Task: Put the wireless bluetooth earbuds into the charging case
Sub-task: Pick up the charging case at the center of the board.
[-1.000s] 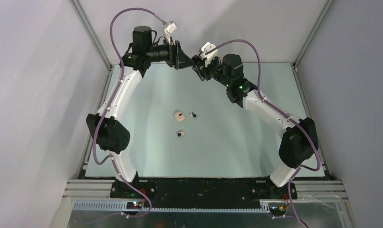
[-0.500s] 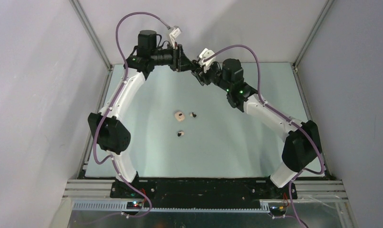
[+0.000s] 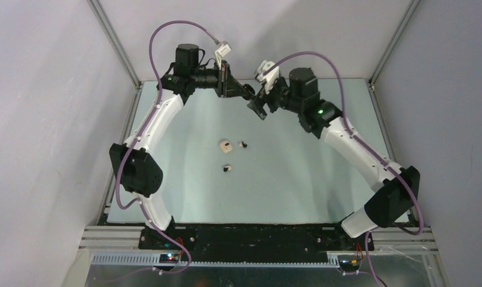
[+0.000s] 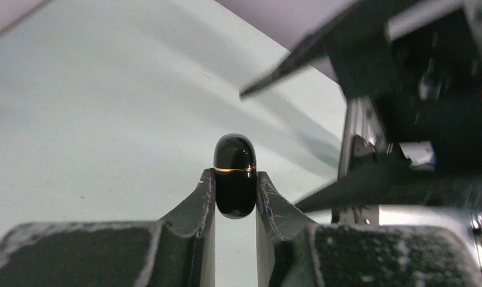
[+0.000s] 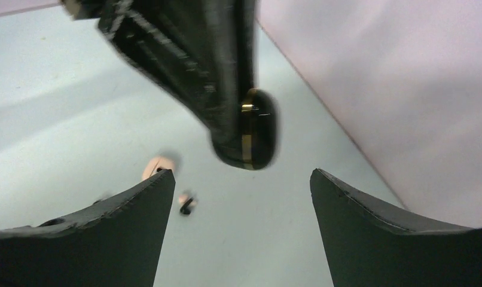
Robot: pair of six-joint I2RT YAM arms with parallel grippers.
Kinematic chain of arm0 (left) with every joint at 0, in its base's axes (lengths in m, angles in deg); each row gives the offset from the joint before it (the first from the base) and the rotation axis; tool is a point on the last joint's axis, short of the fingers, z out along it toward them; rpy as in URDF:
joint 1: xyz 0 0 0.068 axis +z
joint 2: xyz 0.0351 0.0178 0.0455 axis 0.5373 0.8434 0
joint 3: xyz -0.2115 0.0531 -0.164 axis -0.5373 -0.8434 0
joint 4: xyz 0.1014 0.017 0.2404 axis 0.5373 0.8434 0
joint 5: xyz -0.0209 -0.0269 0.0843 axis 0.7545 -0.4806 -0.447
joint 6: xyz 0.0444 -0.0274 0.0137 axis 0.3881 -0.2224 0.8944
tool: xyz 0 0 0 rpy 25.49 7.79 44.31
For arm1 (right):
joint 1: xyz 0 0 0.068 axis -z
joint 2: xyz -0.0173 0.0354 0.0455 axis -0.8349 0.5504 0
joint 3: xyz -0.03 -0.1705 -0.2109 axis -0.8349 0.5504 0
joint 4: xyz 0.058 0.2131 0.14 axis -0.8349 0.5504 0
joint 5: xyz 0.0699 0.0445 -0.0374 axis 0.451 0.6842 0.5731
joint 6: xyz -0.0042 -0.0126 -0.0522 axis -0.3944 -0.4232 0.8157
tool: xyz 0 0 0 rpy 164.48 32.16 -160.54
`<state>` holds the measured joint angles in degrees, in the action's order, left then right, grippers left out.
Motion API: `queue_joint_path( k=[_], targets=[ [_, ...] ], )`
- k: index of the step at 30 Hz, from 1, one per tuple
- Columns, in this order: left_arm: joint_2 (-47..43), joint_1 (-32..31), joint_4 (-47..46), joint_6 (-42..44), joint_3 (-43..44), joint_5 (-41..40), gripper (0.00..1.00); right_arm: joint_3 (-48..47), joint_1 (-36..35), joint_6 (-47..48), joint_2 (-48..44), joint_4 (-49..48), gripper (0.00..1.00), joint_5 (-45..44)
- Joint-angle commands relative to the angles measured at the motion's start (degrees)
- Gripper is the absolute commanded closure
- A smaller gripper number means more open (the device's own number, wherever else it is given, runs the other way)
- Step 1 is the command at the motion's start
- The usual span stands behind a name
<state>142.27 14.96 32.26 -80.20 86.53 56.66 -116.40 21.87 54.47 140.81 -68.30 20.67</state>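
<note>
Enclosure: grey-lilac walls (image 3: 41, 119) on both sides and at the far end. A pale green surface (image 3: 298, 179) carries three small items near its middle. Both arms reach to the far edge, and their tips sit close together above the surface.

Change noted: within the last second the left fingers (image 4: 206, 197) close fully onto a glossy black capsule (image 4: 234, 173) with a thin gold band. The right fingers (image 5: 137, 227) spring wide apart and draw back to the right. You are looking at a hand-over from right to left, and I judge it complete. The left wrist view shows the capsule pinched at its lower half between both pads, upright, with its rounded end standing proud of the tips. The right wrist view shows the same capsule clear of the right fingers, with nothing between them.

Task items: the charging case (image 3: 226, 145) is the black capsule in the left fingers; a pale squarish item lies on the surface near the middle, untouched. The darker earbud (image 3: 243, 144) lies just to its right, not touching it. The paler earbud (image 3: 227, 168) lies a little nearer, also apart. None of the three has shifted in that second, and both arms are well clear of them at the far side.

Finding: no bud is seated and the case is held, but insertion has not begun. I cannot tell what part the pale squarish item plays in the task. In my judgement the right arm is the free one for the first pick; the left is holding the case.
</note>
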Motion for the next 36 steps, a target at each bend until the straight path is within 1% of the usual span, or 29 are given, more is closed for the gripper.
queue_joint_path(
  k=[1,2,3,4,5,6,7,8,9,11,12,13,15,17,18,19,20,21,22,23,24,25,27,28,30,33,36],
  targets=[
    [-7.8,0.0,-0.8,10.6,-5.5,10.6,0.95,-12.0,5.3,-3.7,-4.0,23.1,0.11,12.1],
    [-10.2,0.0,-0.8,13.7,-6.9,11.3,0.94,-14.6,6.3,-4.1,-3.9,27.8,0.11,14.6],
    [-11.5,-0.1,-0.8,15.4,-10.1,11.4,0.94,-15.3,8.7,-4.0,-4.1,29.4,0.11,20.7],
    [-14.3,-0.3,-0.8,19.1,-11.9,11.3,0.94,-15.7,9.9,-3.4,-4.3,31.5,0.11,27.3],
    [-15.7,-0.7,-0.8,21.0,-15.8,10.9,0.94,-15.6,12.5,-1.8,-4.9,32.1,0.10,31.2],
    [-18.8,-0.9,-0.8,24.4,-17.6,8.5,0.93,-14.4,13.6,-1.0,-5.3,32.3,0.10,38.2],
    [-20.4,-1.5,-0.8,25.7,-21.1,6.5,0.93,-13.5,15.5,-0.7,-6.3,31.5,0.11,40.7],
    [-23.5,-1.9,-0.8,27.5,-24.3,1.4,0.92,-10.7,16.6,-1.3,-7.8,28.4,0.11,43.6],
    [-24.9,-2.4,-0.8,28.0,-25.5,-2.5,0.90,-8.8,17.0,-2.9,-8.7,26.0,0.11,44.4],
    [-28.6,-3.1,0.5,29.3,-27.9,-6.7,0.88,-2.3,17.5,-4.2,-11.1,15.1,0.12,47.6],
    [-30.4,-3.3,2.5,31.4,-28.7,-7.4,0.88,1.7,16.9,-4.4,-12.3,12.3,0.12,49.0],
    [-31.3,-3.5,3.2,32.6,-29.2,-7.3,0.88,4.3,16.4,-5.8,-12.7,8.0,0.13,49.0],
    [-34.2,-3.5,3.9,35.5,-30.5,-5.3,0.88,5.2,14.4,-7.6,-12.8,4.9,0.16,49.4],
    [-37.7,-3.6,3.9,41.8,-32.0,-2.0,0.89,5.3,13.0,-8.7,-12.7,2.9,0.21,50.6],
    [-38.5,-3.6,3.9,43.8,-33.3,-0.7,0.90,5.1,11.9,-8.9,-12.8,2.6,0.22,49.8],
    [-39.8,-3.6,3.9,47.5,-33.8,1.6,0.90,4.2,11.4,-9.2,-12.8,3.2,0.23,48.9],
    [-40.3,-3.6,3.9,49.0,-35.1,2.6,0.90,3.6,10.5,-9.2,-12.6,4.2,0.23,47.1],
    [-40.7,-3.6,3.9,51.2,-35.6,4.4,0.90,1.7,10.0,-8.0,-12.4,7.3,0.24,46.6],
    [-40.7,-3.6,3.8,52.0,-36.4,5.2,0.91,0.7,9.4,-4.9,-11.8,9.7,0.26,46.2],
    [-40.2,-3.7,3.8,53.2,-36.8,6.7,0.90,-1.1,9.0,-2.9,-11.5,14.9,0.26,46.0],
    [-39.9,-3.7,3.8,53.7,-37.3,7.2,0.90,-2.0,8.6,0.9,-10.9,17.6,0.28,45.5],
    [-39.1,-3.7,3.9,54.5,-37.5,8.1,0.90,-3.2,8.6,2.5,-10.5,21.9,0.29,45.6],
    [-37.8,-3.8,3.8,55.8,-37.8,8.7,0.90,-3.5,8.0,7.2,-9.6,26.0,0.30,45.3],
    [-37.4,-3.8,3.7,56.1,-37.8,8.8,0.90,-3.5,7.7,9.5,-9.5,26.7,0.31,45.0],
    [-36.5,-3.8,3.7,56.9,-37.1,8.2,0.91,-3.1,7.2,10.2,-8.7,26.6,0.32,43.9],
    [-35.5,-3.8,3.6,57.1,-35.7,7.1,0.91,-3.2,5.6,9.4,-6.7,23.4,0.34,40.3],
    [-34.7,-3.8,3.6,56.9,-34.9,5.8,0.90,-3.9,4.0,6.9,-4.1,20.2,0.40,36.4]
  ],
)
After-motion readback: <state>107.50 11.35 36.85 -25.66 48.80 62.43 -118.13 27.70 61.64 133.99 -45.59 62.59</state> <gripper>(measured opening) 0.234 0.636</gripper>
